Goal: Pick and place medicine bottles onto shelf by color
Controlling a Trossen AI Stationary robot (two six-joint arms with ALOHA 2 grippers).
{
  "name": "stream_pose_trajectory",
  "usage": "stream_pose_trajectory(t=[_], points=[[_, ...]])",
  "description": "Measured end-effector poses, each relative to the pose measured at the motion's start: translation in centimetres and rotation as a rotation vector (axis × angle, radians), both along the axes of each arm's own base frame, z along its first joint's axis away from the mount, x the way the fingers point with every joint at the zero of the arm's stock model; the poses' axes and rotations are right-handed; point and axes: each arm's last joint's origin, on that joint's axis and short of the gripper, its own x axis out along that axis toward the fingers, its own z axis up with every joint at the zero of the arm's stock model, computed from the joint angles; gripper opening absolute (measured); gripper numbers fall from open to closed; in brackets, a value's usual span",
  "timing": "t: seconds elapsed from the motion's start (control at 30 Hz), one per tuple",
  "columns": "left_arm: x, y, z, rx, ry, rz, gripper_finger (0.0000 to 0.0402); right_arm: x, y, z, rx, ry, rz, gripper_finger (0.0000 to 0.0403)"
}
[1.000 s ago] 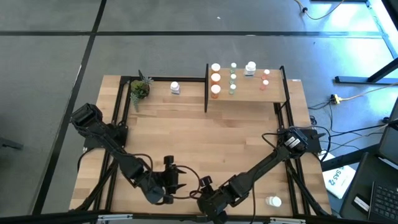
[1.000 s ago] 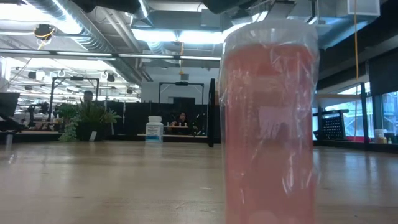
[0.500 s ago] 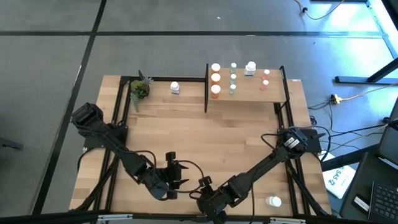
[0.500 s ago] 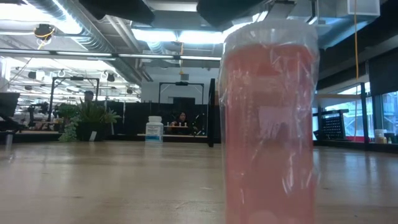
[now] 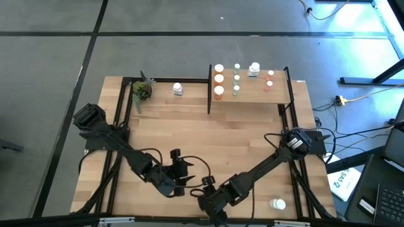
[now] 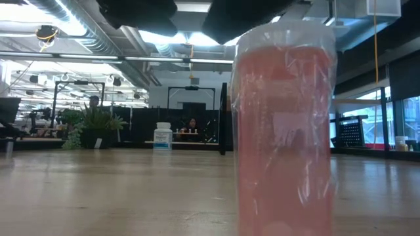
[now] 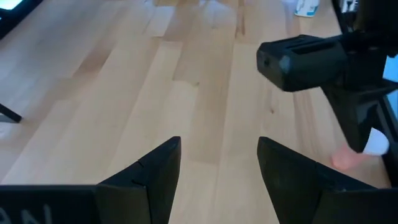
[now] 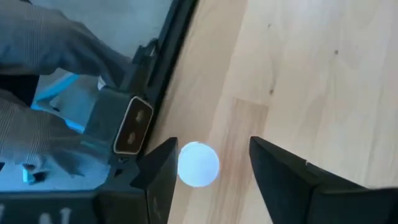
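Observation:
A pinkish-red medicine bottle with a white cap stands upright on the table's near edge, right in front of the low camera. My right gripper hangs open above it, fingers pointing down on either side of the cap; I see no touch. My left gripper is open and holds nothing, just left of the right gripper. In the left wrist view the bottle shows beyond the open fingers. The shelf at the far right carries orange, green, white and pinkish bottles in rows.
A white bottle stands on the table by the far edge, beside a small potted plant. Another white bottle lies near the front right. A person's grey sleeve shows beyond the table's near edge.
My left gripper has moved toward the table's far side, slightly away from the right gripper and the pinkish-red bottle, still open. The bottle has stayed where it stood.

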Motion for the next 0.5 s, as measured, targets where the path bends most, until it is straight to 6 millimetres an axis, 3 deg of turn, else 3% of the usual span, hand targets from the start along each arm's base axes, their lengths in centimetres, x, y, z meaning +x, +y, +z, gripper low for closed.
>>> stream_pose_trajectory(t=[0.13, 0.37, 0.5], points=[[0.3, 0.4, 0.0, 0.000, 0.000, 0.015, 0.0206, -0.1, 0.1, 0.0, -0.008, -0.004, 0.010, 0.0220], [0.6, 1.0, 0.0, -0.001, 0.000, 0.034, 0.0206, 0.0, -0.1, 0.0, -0.035, -0.019, -0.011, 0.0295], [0.8, 1.3, 0.0, 0.000, 0.000, 0.044, 0.0206, -0.3, -0.2, -0.2, -0.016, 0.031, -0.079, 0.0306]])
